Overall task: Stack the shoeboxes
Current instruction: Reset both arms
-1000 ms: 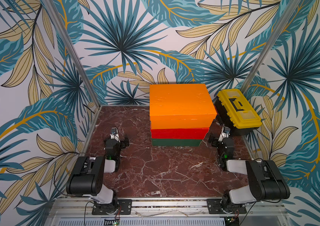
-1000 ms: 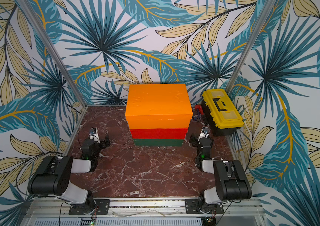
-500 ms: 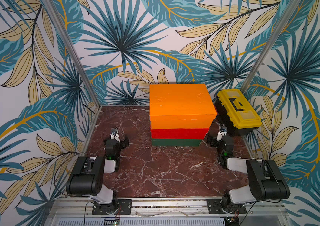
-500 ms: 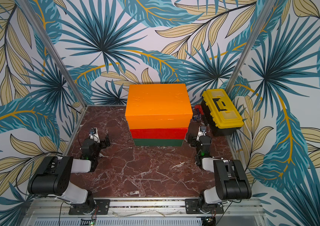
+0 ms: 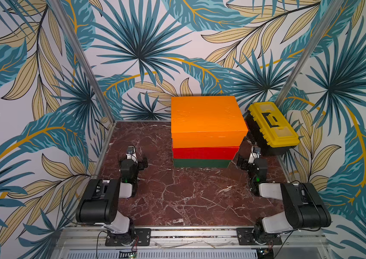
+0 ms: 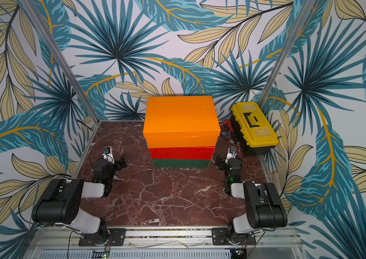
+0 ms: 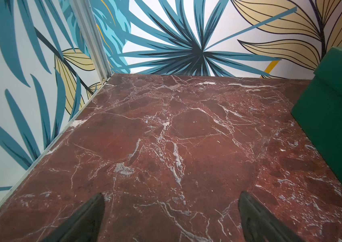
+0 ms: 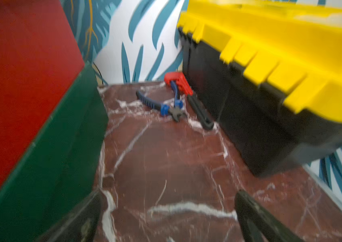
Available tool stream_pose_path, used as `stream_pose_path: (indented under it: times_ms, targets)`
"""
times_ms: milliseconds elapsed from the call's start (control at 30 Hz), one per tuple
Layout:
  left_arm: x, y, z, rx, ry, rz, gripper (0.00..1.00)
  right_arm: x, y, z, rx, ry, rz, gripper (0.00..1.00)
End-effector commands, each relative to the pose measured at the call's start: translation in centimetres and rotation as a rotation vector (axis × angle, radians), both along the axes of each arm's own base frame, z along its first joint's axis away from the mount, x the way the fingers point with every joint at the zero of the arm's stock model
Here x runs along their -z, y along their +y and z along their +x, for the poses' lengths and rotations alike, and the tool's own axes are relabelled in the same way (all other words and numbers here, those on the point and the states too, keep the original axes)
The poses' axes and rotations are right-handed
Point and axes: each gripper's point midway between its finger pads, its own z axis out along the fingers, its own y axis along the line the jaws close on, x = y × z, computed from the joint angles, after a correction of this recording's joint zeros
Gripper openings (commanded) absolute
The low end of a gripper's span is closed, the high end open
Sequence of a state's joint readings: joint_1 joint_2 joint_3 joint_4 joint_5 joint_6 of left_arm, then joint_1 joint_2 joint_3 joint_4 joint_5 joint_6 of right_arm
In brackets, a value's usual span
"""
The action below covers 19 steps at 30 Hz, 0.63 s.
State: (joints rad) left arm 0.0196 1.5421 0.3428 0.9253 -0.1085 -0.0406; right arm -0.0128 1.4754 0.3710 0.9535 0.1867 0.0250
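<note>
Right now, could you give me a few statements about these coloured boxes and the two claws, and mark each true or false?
1. The orange shoebox tops the stack. True.
2. The dark green shoebox sits in the middle. False: it is at the bottom, under the red shoebox.
3. The left gripper and right gripper are open and hold nothing. True.
4. The yellow-lidded toolbox stands on the stack. False: it stands on the table beside it.
</note>
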Motion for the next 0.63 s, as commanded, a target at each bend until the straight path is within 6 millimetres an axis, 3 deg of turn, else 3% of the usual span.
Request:
stream_pose_path:
  times_ms: [0,67,600]
  targets:
    - [-1.28,-0.09,1.0,0.003,-0.036,0.011,1.0,1.46,-0.48,-0.67,0.024,0.038,-0.011,0.99]
    - [-1.25,-0.08,0.99,0.003,-0.036,0.011,1.0,2.11,-0.91,-0.33,0.055,0.113,0.01,1.0]
    - [-1.24,-0.09,0.99,0.004,-0.035,0.013,1.0,2.1,-0.81,-0.24,0.048,0.11,0.008,0.99]
